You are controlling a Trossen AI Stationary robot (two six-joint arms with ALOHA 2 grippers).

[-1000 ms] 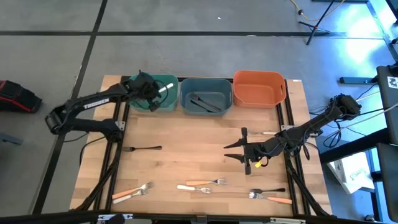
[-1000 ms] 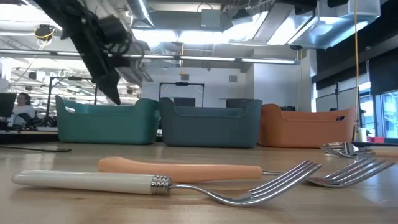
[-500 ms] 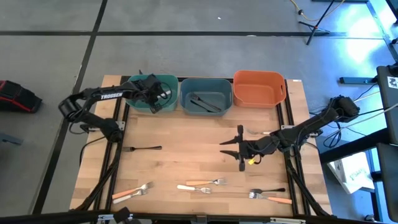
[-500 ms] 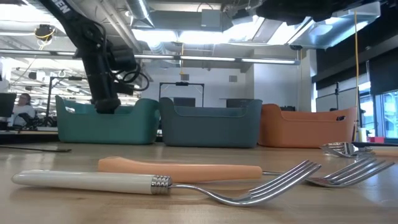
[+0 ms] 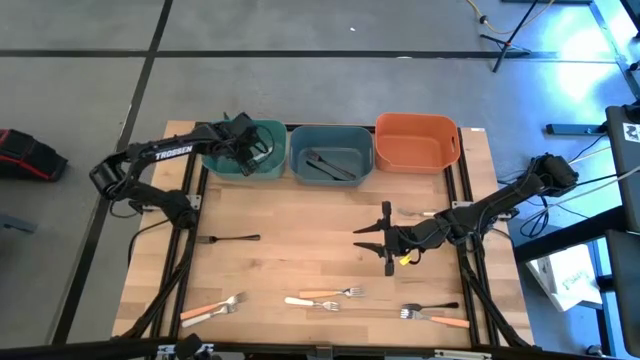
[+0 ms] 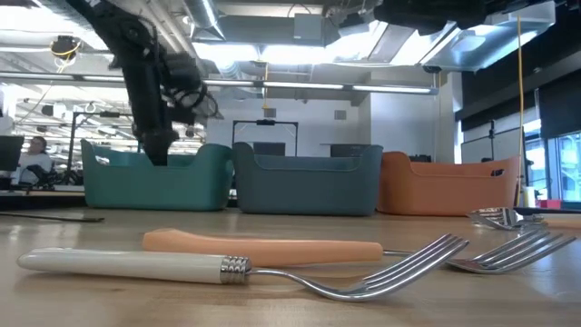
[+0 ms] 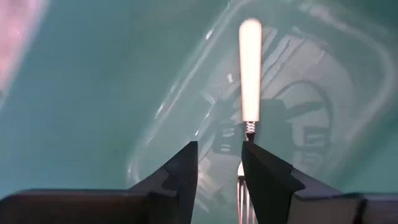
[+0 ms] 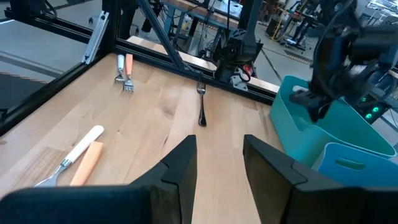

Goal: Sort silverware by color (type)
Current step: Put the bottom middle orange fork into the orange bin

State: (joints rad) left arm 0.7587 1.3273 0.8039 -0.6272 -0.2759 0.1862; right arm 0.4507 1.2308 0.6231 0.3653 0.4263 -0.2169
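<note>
Our left end effector (image 7: 219,171), fingers apart, hangs inside the teal bin (image 5: 262,165) over a released white fork (image 7: 250,81); we judge the drop done, next lifting clear toward remaining forks.

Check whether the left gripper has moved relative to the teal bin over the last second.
Yes. The left gripper has dipped slightly lower in the teal bin, jaws open above a white-handled fork.

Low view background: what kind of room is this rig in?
Probably a robotics lab or open workshop: exposed ceiling ducts with strip lights, a person seated at a workstation far back, and a butcher-block table on an aluminium-extrusion frame.
</note>
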